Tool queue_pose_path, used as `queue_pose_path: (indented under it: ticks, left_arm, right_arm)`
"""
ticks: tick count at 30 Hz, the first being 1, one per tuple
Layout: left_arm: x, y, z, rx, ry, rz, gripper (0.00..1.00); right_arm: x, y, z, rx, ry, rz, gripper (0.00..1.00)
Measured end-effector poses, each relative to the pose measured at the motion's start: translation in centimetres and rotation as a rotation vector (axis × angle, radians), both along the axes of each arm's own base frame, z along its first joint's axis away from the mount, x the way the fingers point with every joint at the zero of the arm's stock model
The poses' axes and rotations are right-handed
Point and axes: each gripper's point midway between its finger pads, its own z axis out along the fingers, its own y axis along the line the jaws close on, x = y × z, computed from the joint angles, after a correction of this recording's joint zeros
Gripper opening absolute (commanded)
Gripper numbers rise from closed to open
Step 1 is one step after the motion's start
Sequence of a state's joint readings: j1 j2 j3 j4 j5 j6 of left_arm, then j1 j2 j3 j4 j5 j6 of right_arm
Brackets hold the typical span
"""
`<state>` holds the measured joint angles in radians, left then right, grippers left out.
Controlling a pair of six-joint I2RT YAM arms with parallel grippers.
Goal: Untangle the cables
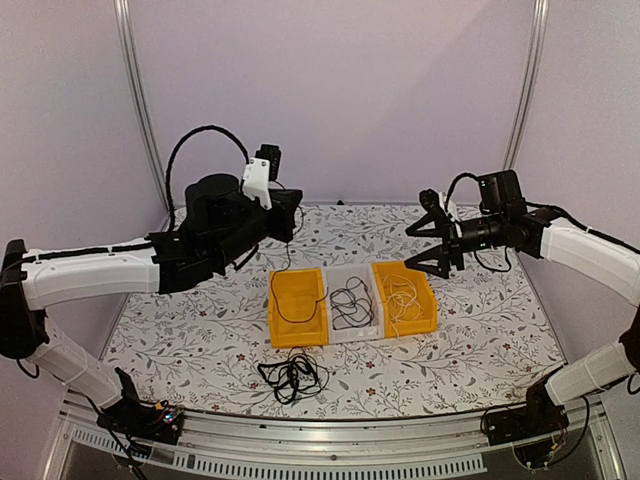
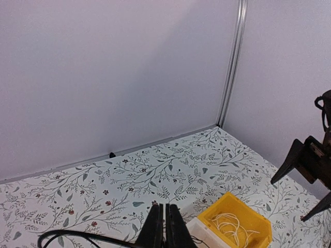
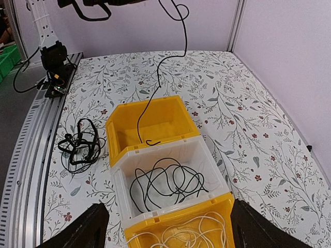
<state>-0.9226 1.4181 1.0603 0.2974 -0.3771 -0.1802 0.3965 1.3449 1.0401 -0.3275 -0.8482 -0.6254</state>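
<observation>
**Left arm.** The left gripper [image 2: 164, 227] is raised high above the floral-patterned surface [image 1: 480, 330]. Its jaws are pressed together and appear to pinch the top of a thin black cable [image 3: 155, 95]. The height looks deliberate, as it lets the cable hang straight and free of the others. The cable's hooked lower end hangs inside the left yellow plastic bin [image 1: 300, 338], at or just above its floor.

**Right arm.** The right gripper [image 1: 410, 248] hovers above the bins' far right side with its jaws spread wide and nothing between them. It appears to be on standby.

**Sorted items.** The three bins stand touching in a row.
- The translucent white plastic bin [image 3: 120, 194] in the middle holds a loose coil of black cable [image 3: 165, 183].
- The right yellow plastic bin [image 3: 181, 212] holds a pale cream cable [image 2: 230, 225].

One cable per bin suggests each compartment is meant to keep a freed cable apart from the rest.

**Outstanding.** A knot of black cables [image 3: 80, 144] lies on the surface just in front of the left yellow bin, touching no bin. The task is judged to be partly complete.
</observation>
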Motion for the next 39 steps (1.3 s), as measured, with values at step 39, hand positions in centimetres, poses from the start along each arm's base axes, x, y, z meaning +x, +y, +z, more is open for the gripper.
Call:
queue_pose_path:
  ticks: [39]
  left_arm:
    - [-5.2,1.1,-23.6,0.402,0.807,-0.035,0.00]
  right_arm:
    - [-0.4,0.1,-0.1,0.004,-0.012,0.029,0.84]
